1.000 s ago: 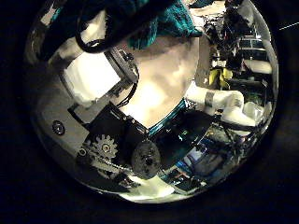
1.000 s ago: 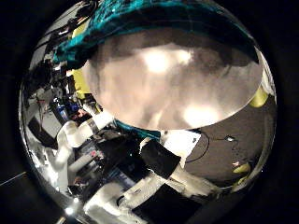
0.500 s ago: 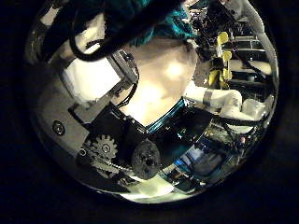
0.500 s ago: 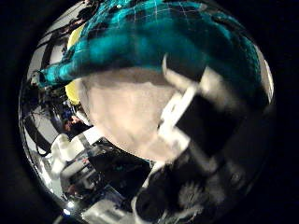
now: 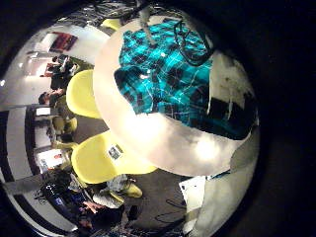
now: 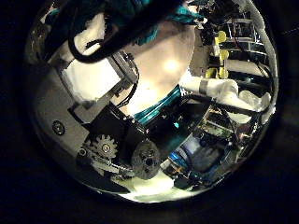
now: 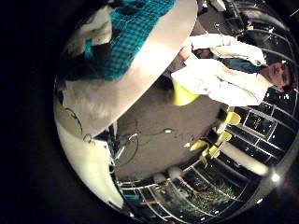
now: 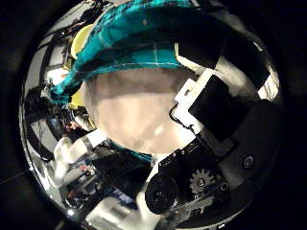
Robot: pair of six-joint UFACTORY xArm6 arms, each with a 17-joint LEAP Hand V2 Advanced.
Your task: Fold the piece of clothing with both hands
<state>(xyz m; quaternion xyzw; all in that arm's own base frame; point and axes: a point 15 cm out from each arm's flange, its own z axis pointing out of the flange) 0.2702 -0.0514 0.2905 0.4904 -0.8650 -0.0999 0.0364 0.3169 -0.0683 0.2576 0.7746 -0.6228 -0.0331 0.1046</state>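
Item: one teal-and-black checked shirt (image 5: 168, 74), lying on a round white desk (image 5: 163, 148), its bulk toward the far edge of the desk and bunched rather than flat. Yellow chairs (image 5: 104, 158) stand just beside the desk. Left hand (image 6: 107, 112): black and white fingers (image 6: 93, 79) lie close over the desk near the cloth; whether they grip the shirt cannot be told. Right hand (image 8: 216, 105): fingers (image 8: 197, 91) reach to the shirt's hem; whether they have closed on it cannot be told either. Progress, as judged: early; no neat fold shows, the shirt is crumpled, and gathering, folding over and flattening all remain to be done.
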